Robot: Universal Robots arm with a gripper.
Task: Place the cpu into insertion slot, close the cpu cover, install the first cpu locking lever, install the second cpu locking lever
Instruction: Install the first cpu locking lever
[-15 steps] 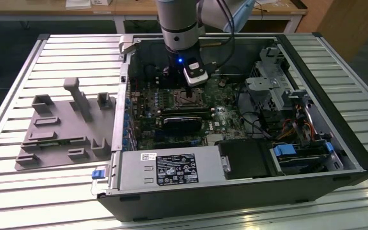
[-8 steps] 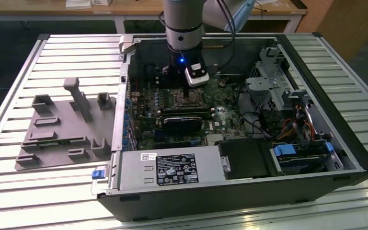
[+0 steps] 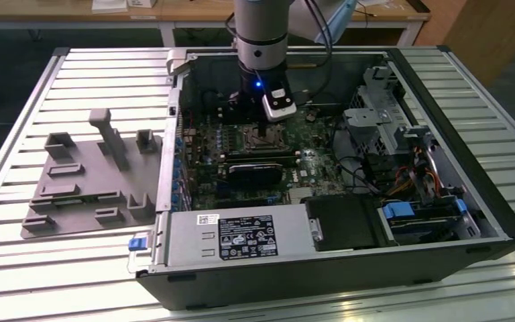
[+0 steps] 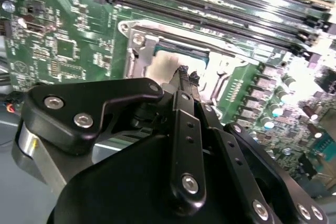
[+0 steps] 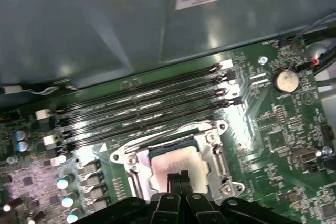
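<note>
The cpu (image 5: 167,162) lies flat in the insertion slot (image 5: 214,157) on the green board, its pale metal top showing in both wrist views. The silvery cpu cover (image 5: 132,165) frames the chip and looks to be lying down over it; I cannot tell how the locking levers stand. My gripper (image 5: 178,174) hangs just above the chip's near edge with its two black fingers pressed together and nothing between them. In the second wrist view the gripper (image 4: 184,71) points at the cpu (image 4: 160,66). In the exterior view the gripper (image 3: 257,127) reaches down into the open case over the insertion slot (image 3: 263,140).
Long black memory slots (image 5: 147,103) run beside the socket, with capacitors (image 5: 65,184) on one side. A black heatsink block (image 3: 255,171) sits nearer the front of the case (image 3: 329,268). A grey fixture plate (image 3: 83,181) lies on the slatted table at the exterior view's left.
</note>
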